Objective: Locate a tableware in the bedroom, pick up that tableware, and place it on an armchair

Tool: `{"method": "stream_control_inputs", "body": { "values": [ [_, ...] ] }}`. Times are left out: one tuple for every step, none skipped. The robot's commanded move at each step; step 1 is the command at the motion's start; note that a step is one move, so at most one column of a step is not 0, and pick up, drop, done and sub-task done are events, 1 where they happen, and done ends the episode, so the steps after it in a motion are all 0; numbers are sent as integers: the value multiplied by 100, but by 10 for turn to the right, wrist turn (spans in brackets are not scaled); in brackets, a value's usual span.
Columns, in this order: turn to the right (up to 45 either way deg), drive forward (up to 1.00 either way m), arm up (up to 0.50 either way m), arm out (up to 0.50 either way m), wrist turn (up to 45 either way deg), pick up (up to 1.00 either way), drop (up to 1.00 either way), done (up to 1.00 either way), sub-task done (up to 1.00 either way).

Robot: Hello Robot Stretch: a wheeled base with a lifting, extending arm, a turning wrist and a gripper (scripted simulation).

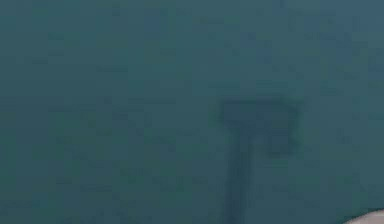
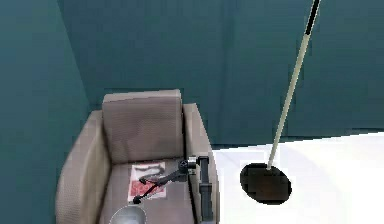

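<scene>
A beige armchair (image 2: 140,125) stands against the teal wall in the arm side view. On its seat lie a white and red paper (image 2: 150,178) and a grey round bowl-like thing (image 2: 128,214) at the front edge. The dark arm (image 2: 205,190) rises beside the chair's near armrest. My gripper (image 2: 142,192) reaches over the seat, above the paper and close to the grey round thing. I cannot tell whether it holds anything.
A floor lamp with a dark round base (image 2: 265,182) and a thin pale pole (image 2: 292,85) stands on the white floor (image 2: 340,175) beside the armchair. A teal wall (image 1: 120,100) lies close ahead in the forward view.
</scene>
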Motion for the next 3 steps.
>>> {"method": "stream_control_inputs", "body": {
  "values": [
    [0, 0, 10, 0, 0, 0, 0, 0, 0],
    [0, 0, 0, -8, 0, 0, 0, 0, 0],
    [0, 0, 0, 0, 0, 0, 0, 100, 0]
  ]
}}
